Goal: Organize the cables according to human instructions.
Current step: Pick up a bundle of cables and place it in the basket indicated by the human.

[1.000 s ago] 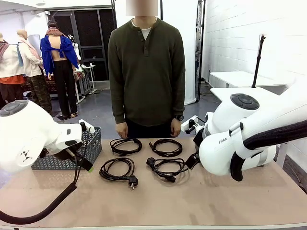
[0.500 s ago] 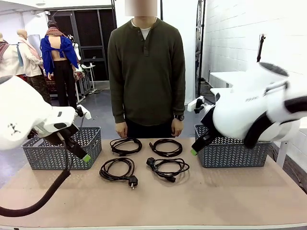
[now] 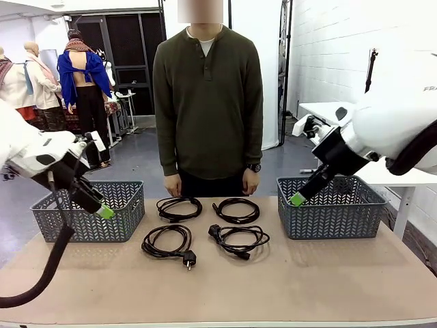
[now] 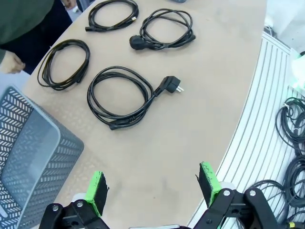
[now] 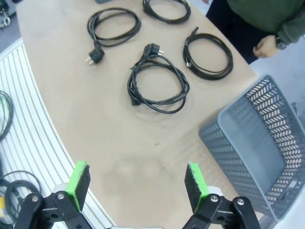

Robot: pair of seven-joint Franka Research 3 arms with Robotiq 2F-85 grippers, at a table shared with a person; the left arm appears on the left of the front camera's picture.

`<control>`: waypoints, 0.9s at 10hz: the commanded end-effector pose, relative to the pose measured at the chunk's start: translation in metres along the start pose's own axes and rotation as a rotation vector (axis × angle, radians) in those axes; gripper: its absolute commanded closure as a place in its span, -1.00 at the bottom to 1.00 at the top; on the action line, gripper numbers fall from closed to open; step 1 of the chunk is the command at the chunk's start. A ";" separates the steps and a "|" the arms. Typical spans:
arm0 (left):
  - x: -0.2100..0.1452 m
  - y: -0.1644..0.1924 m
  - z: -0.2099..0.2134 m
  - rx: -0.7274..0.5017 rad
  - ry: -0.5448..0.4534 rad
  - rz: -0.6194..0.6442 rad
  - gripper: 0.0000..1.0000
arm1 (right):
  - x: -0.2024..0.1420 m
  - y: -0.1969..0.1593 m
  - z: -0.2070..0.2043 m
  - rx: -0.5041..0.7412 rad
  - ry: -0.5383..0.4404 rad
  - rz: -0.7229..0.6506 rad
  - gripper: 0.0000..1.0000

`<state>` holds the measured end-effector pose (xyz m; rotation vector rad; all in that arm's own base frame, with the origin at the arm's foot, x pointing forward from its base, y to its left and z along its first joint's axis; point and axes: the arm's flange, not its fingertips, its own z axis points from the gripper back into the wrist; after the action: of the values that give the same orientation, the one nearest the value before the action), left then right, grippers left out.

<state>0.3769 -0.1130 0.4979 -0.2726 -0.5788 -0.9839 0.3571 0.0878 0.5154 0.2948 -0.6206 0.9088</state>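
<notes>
black cables: four coils, two rows, table centre, lay apart for single picks. left basket, right basket flanked them, likely sort bins. left gripper, right gripper hung high, jaws apart, empty; judged awaiting cue from person.

Bright, even light is filling the room, the cables are barely throwing shadows on the worktop, and the wrist views are bending at the edges.
</notes>
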 end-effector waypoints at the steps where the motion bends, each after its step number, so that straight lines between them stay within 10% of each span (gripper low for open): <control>1: -0.006 0.010 0.002 -0.043 -0.022 0.007 -1.00 | -0.008 -0.010 0.005 0.059 -0.046 0.015 -1.00; 9: -0.006 0.005 0.005 -0.023 -0.011 0.016 -1.00 | -0.005 -0.005 0.009 0.043 -0.039 0.000 -1.00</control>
<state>0.3772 -0.1068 0.4993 -0.2835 -0.5697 -0.9683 0.3541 0.0763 0.5210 0.3301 -0.6385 0.9152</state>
